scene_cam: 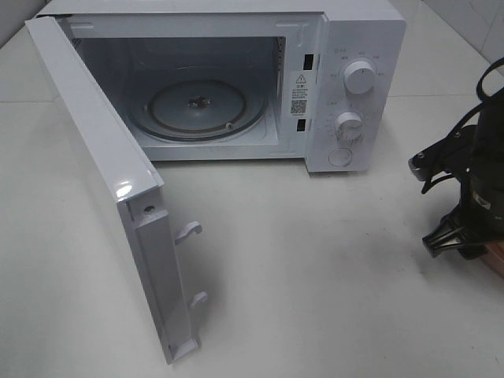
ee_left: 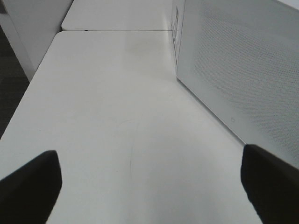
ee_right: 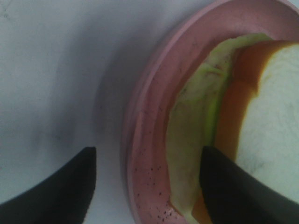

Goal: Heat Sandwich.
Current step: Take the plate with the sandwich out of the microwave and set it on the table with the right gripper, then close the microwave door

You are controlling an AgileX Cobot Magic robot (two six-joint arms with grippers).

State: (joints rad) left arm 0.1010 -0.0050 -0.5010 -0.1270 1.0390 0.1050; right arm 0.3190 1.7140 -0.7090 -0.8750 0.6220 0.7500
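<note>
Here a white microwave [scene_cam: 236,79] stands at the back of a white table [scene_cam: 315,260], its door [scene_cam: 110,181] swung wide open toward the front left. Inside, the round glass turntable [scene_cam: 197,109] lies bare. Two dials [scene_cam: 360,79] and a round button sit on the panel to the right of the cavity.

The right arm [scene_cam: 472,189] shows at the right edge of the high view, well apart from the microwave. Its wrist view shows the right tool [ee_right: 147,186] with fingers spread apart, straddling the rim of a round pink plate [ee_right: 149,121]: one finger lies outside the plate over the table, the other over the sandwich [ee_right: 261,130]. The sandwich rests on the plate, white bread with brown crust and pale yellow-green filling at its edge. Nothing is gripped.

The left tool [ee_left: 149,186] is wide open and holds nothing, low over bare table beside the microwave's dotted open door [ee_left: 243,70].
</note>
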